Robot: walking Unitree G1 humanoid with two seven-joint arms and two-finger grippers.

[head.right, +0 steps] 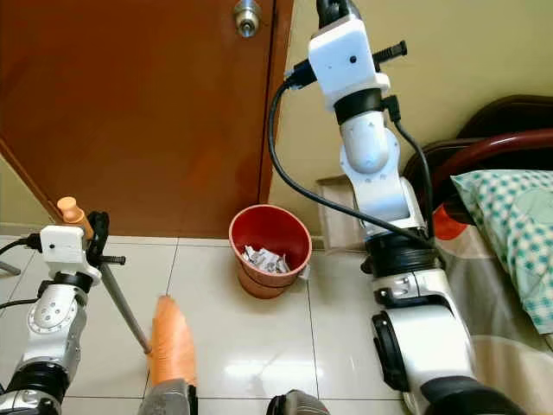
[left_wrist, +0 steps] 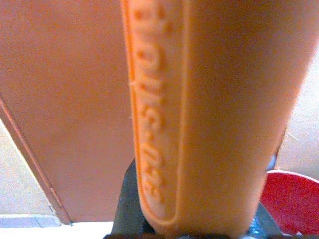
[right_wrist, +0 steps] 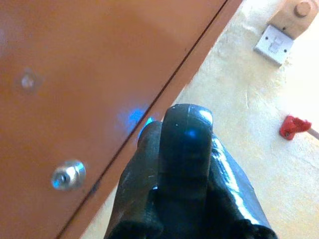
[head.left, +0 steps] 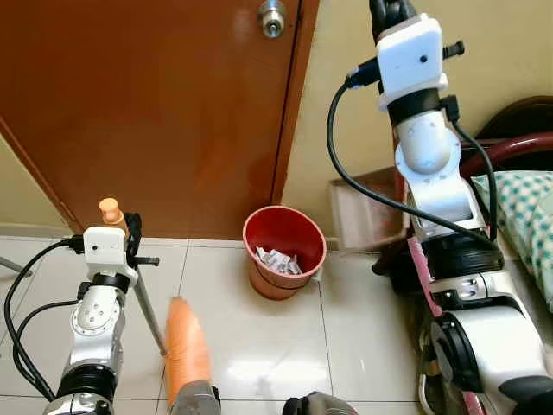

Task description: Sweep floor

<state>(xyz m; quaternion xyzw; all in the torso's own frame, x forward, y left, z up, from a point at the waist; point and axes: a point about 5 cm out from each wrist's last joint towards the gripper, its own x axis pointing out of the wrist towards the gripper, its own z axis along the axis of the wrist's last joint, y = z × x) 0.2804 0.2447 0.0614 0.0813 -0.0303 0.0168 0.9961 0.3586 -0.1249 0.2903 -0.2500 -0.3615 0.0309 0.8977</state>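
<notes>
Down low, the left tool grips the orange broom handle; the raised right tool, partly cropped above, is clenched on nothing.

- Orange broom handle: raised, moulded lettering runs along its length in the left wrist view. The characters are blurred; the ending resembles "-029", the rest is illegible.
</notes>
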